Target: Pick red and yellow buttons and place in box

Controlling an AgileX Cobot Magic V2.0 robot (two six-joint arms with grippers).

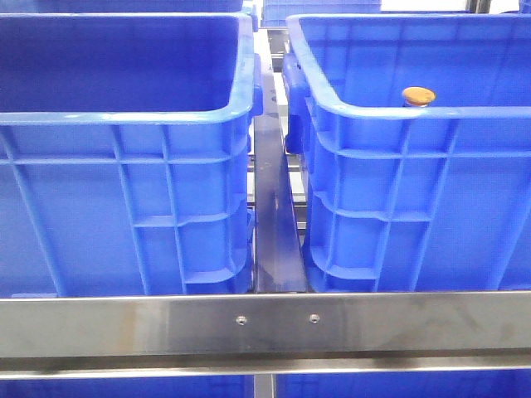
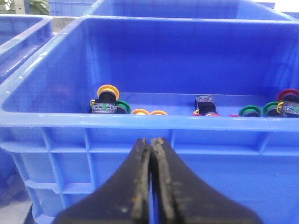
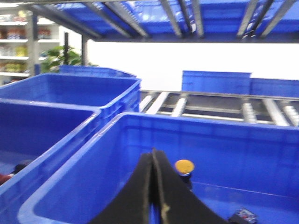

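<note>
An orange-yellow domed button (image 1: 418,95) stands inside the right blue crate (image 1: 373,112), toward its back wall. It also shows in the right wrist view (image 3: 184,166). My right gripper (image 3: 153,151) is shut and empty, above that crate's (image 3: 196,122) near side, well short of the button. My left gripper (image 2: 152,140) is shut and empty, just outside the near wall of a blue crate (image 2: 140,122). That crate holds several buttons: a yellow one (image 2: 108,92), yellow caps (image 2: 140,112), a red one (image 2: 288,95) and green ones (image 2: 250,111). Neither gripper shows in the front view.
The left crate (image 1: 124,116) stands beside the right one with a narrow metal gap (image 1: 274,215) between them. A steel rail (image 1: 265,327) runs across the front. More blue crates and conveyor rollers (image 3: 210,105) lie behind. A dark part (image 3: 243,215) lies in the right crate.
</note>
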